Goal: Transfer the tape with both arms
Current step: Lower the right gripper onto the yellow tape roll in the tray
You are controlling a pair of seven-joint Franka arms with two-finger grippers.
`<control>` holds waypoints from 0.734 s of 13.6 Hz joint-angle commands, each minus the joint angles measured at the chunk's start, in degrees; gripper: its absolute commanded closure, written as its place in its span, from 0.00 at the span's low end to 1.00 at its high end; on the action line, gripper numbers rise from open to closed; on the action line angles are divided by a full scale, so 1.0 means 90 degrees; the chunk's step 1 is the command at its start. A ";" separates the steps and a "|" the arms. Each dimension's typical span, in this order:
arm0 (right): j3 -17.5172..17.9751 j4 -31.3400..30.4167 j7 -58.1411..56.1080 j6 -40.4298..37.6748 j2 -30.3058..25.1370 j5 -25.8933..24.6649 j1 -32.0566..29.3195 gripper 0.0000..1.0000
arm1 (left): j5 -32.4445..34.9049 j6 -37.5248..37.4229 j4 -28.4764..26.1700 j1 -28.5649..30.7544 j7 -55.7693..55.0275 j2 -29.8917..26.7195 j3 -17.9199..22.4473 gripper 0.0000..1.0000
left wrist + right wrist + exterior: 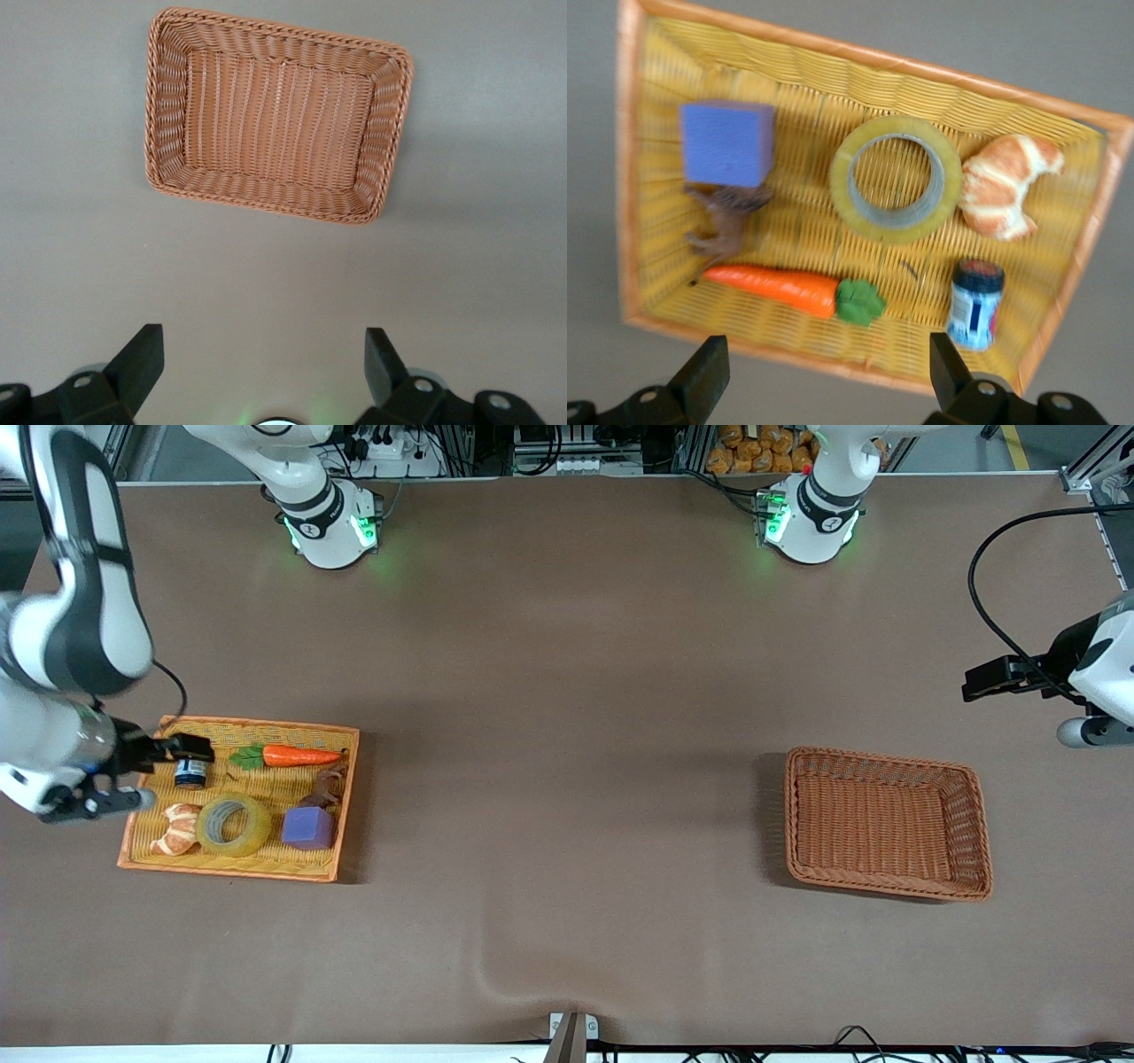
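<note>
The tape (259,831), a yellowish translucent roll, lies flat in the yellow tray (266,729) at the right arm's end of the table, between a croissant (177,828) and a purple cube (308,827). My right gripper (168,766) hangs open and empty above the tray's edge. In the right wrist view (824,381) its fingers frame the tray rim (868,57), with the tape (842,181) well apart from them. My left gripper (988,679) is open and empty, up over bare table at the left arm's end; it shows in the left wrist view (261,367).
The tray also holds a carrot (301,756), a small blue-labelled jar (190,772) and a brown figure (326,786). An empty brown wicker basket (886,760) stands toward the left arm's end, nearer the front camera than the left gripper; its rim (168,115) shows in the left wrist view.
</note>
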 commanded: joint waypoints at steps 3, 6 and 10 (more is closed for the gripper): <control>0.0078 0.0171 -0.0295 0.0553 0.0959 -0.0002 0.0054 0.00 | -0.0014 0.0154 0.0206 -0.0252 -0.0147 0.0198 -0.0130 0.00; 0.0078 0.0152 -0.0305 0.0999 0.1369 -0.0021 0.0103 0.00 | -0.0024 0.0164 0.0197 -0.0282 -0.0304 0.0403 -0.0150 0.00; 0.0078 0.0152 -0.0393 0.1558 0.1673 -0.0031 0.0084 0.00 | -0.0014 0.0145 0.0245 -0.0496 -0.0362 0.0297 -0.0228 0.00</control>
